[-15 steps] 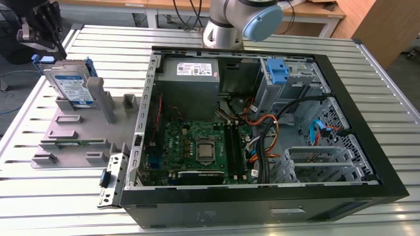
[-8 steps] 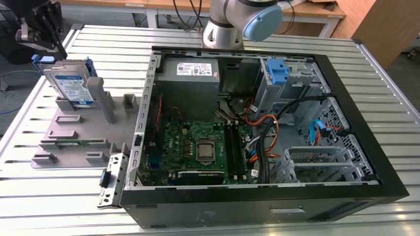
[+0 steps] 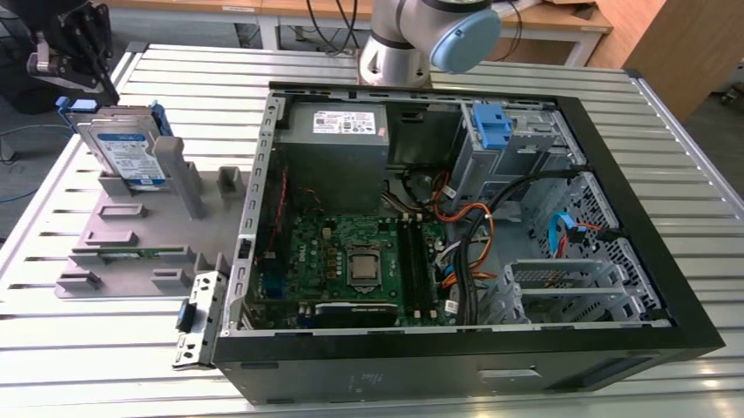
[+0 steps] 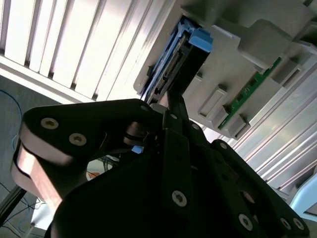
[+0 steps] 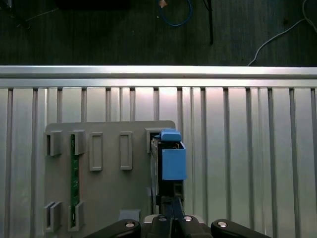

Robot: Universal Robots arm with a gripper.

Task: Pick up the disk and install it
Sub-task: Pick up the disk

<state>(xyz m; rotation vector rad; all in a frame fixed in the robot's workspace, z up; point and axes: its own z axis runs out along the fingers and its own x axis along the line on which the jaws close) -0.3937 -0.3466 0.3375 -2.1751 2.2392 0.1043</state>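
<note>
Exterior view: black gripper [image 3: 103, 83] hangs over the far corner of the ribbed aluminium tabletop [image 3: 104, 348] at the exterior view's left. It is just above the disk [image 3: 125, 150], apart from it as far as this angle shows. The disk, a flat silver-grey drive with a white-and-blue label in a blue plastic carrier, stands upright in a slot at the far end of a grey moulded holder plate [image 3: 139, 231]. The plate lies along the tabletop's edge at the exterior view's left. Beside it, mid-tabletop, lies an open black computer case [image 3: 651, 287] holding a green motherboard [image 3: 348, 261], a grey power-supply box [image 3: 337, 139] and a narrow upright blue bracket [image 3: 494, 126]. The pale arm base [image 3: 424, 35] rises at the far edge.

Second wrist view: gripper [image 4: 171, 101] fingers converge to one tip, apparently closed on nothing. The disk [image 4: 173, 59] shows edge-on beyond the tip, its connector end facing the camera. A green circuit strip [image 4: 247, 94] sits in another slot of the holder plate [image 4: 233, 54].

First wrist view: looking straight down, the gripper [image 5: 171, 210] fingers lie together in line with the disk [image 5: 168, 158], at its near end. Green strip [image 5: 75, 168] well apart on the plate [image 5: 109, 198].
</note>
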